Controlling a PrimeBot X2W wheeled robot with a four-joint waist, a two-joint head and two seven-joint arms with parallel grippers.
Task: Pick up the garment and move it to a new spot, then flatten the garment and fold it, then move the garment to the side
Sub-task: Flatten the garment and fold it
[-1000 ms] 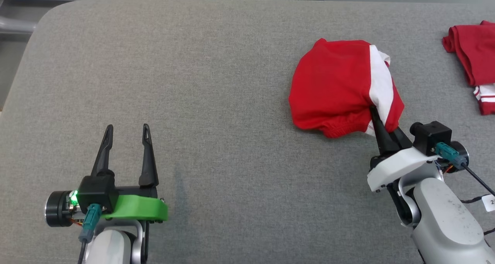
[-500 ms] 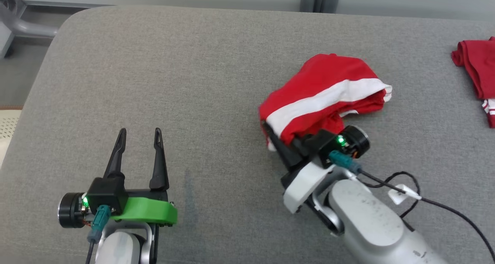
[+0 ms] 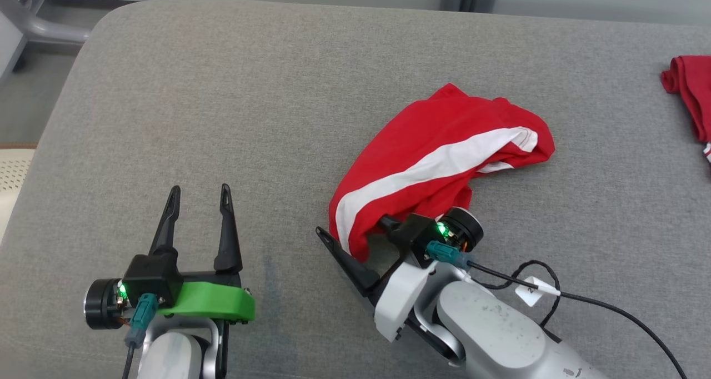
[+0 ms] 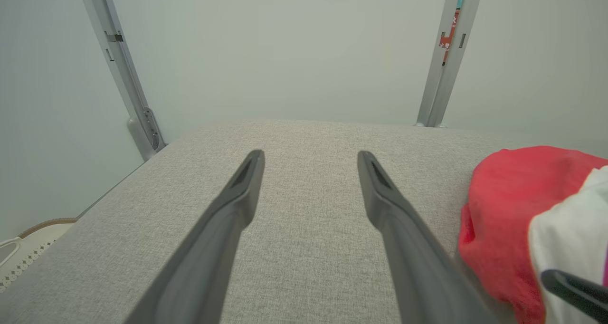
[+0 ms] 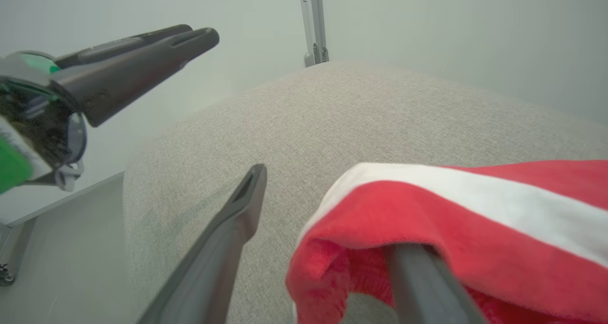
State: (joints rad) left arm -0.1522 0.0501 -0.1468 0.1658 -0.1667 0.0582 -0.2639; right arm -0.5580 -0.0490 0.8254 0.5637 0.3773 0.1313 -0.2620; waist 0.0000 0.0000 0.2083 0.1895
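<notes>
Your right pincer point(image 3: 351, 226) has just let go: a second ago it was pinched shut on the hem of the garment point(image 3: 444, 145), and now its jaws stand wide apart at the lower centre of the head view. It grips nothing, yet the cloth is not clear of it. The red edge drapes over one finger, while the other finger point(image 3: 339, 254) pokes out bare to the left. From there the garment, red with a white stripe, lies crumpled up and to the right across the middle of the grey padded surface point(image 3: 222, 90), now well apart from the second red cloth point(image 3: 689, 90) at the right edge. I judge the move to a new spot done and flattening next, so slide that covered finger out gently. Your left pincer point(image 3: 200, 190), lower left, waits open and empty
</notes>
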